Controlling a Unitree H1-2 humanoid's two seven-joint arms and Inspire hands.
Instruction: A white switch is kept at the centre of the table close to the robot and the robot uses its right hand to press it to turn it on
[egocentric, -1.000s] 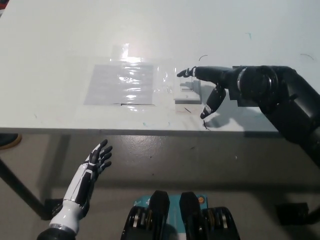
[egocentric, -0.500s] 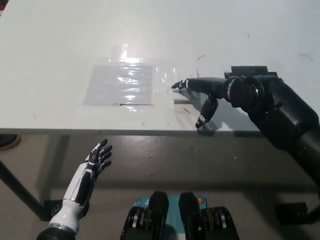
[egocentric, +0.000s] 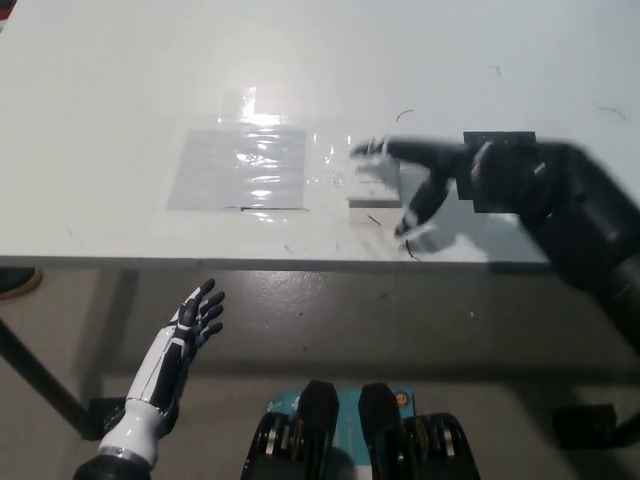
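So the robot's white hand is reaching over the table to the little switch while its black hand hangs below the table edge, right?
Not quite: the hands are swapped. In the head view the black right hand reaches over the table to the white switch, while the white left hand hangs open below the table edge.

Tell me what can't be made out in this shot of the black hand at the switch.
- Right hand, head view: motion blur hides whether a fingertip touches the white switch.
- White switch: small, part covered by the hand; on or off unreadable.
- Left hand rests open below the table edge.
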